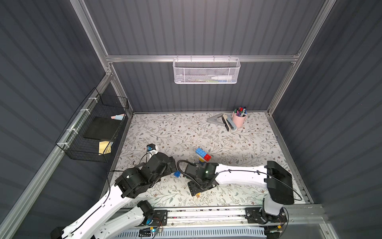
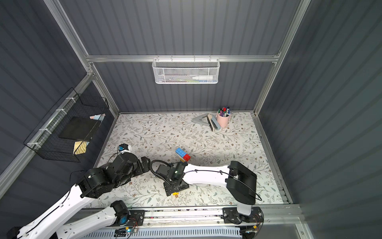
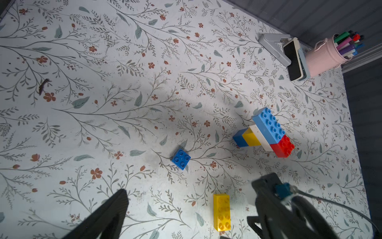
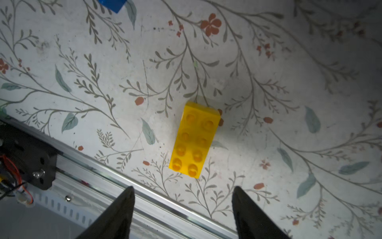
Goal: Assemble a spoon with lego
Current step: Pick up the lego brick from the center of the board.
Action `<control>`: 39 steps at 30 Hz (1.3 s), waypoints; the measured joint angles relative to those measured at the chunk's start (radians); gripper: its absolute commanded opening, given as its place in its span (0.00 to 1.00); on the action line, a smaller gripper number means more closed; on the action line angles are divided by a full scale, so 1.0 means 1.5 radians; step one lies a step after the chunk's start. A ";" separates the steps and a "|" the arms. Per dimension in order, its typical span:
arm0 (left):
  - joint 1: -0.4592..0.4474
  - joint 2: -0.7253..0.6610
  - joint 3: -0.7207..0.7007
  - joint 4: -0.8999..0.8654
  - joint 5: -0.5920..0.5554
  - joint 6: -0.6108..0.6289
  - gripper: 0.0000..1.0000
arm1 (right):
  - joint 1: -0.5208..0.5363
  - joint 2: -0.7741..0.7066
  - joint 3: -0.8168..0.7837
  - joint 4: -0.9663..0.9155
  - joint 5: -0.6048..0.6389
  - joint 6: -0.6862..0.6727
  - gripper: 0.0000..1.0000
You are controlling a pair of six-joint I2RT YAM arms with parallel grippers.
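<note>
1. Top view, left of centre: left gripper (image 1: pixel 172 165) wide open, empty; loose blue brick (image 1: pixel 177 174) just beside it.
2. Lower centre: right gripper (image 4: pixel 183 192) jaws apart, empty, over yellow brick (image 1: pixel 198 194).
3. Centre: part-built spoon (image 1: pixel 203 154) lies clear of both grippers.
4. Next, I'd judge: centre jaws across yellow's narrow width, drop straight, squeeze w/o tilting.
</note>
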 measured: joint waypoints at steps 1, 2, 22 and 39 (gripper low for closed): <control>0.001 -0.006 -0.003 -0.006 -0.002 0.004 0.99 | 0.000 0.022 0.015 0.000 0.003 0.001 0.68; 0.001 -0.011 -0.007 -0.012 -0.003 0.007 0.99 | -0.002 0.038 0.025 -0.002 0.006 0.001 0.66; 0.004 -0.052 -0.052 -0.024 0.019 0.020 0.99 | -0.004 0.080 0.030 -0.021 0.025 -0.004 0.47; 0.004 -0.062 -0.061 -0.021 0.024 0.020 0.99 | -0.012 0.102 0.031 -0.018 0.013 -0.026 0.27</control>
